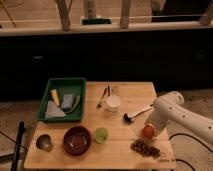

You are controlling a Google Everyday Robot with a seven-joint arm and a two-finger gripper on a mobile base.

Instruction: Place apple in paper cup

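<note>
The apple (148, 131) is a small red-orange fruit on the right part of the wooden table (125, 150), just above a dark red bunch of grapes (145, 148). The paper cup (113, 103) is short and white and stands upright near the table's middle, left of the apple. My white arm (175, 111) comes in from the right. Its gripper (151, 130) is down at the apple, on the apple's right side.
A green tray (64, 99) with a few items sits at the back left. A dark red bowl (77, 140), a light-green cup (101, 134) and a small metal cup (44, 143) line the front. Cutlery (103, 96) and a black ladle (135, 115) lie near the paper cup.
</note>
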